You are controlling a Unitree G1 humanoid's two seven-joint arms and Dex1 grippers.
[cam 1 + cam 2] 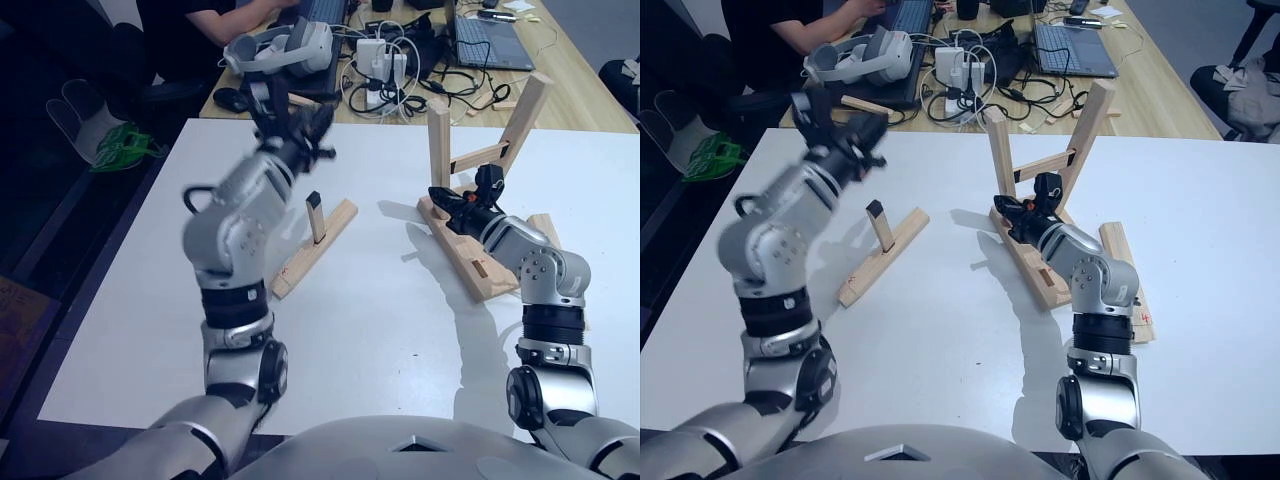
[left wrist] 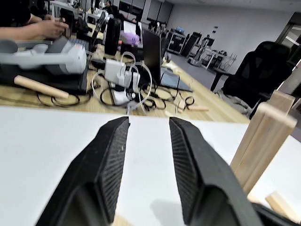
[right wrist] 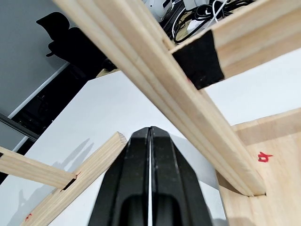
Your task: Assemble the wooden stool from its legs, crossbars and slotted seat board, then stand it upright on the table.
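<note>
The slotted seat board [image 1: 470, 262] lies flat at the right of the white table. Two legs [image 1: 438, 145] [image 1: 525, 118] stand up from it, joined by a crossbar [image 1: 481, 157]. My right gripper [image 1: 445, 205] is shut with nothing in it, low over the board's far-left end beside the closer leg [image 3: 155, 70]. A loose leg [image 1: 315, 250] lies mid-table with a short dark-tipped crossbar [image 1: 315, 217] standing in it. Another wooden piece [image 1: 546, 229] lies right of the board. My left gripper [image 1: 290, 112] is raised high over the table's back, open and holding nothing [image 2: 148, 155].
A wooden desk behind the table holds a headset [image 1: 285, 48], a power strip with tangled cables [image 1: 385, 70], a laptop [image 1: 490, 40] and loose wood pieces [image 1: 300, 100]. A person sits at that desk. The table's left edge [image 1: 120, 240] drops to dark floor.
</note>
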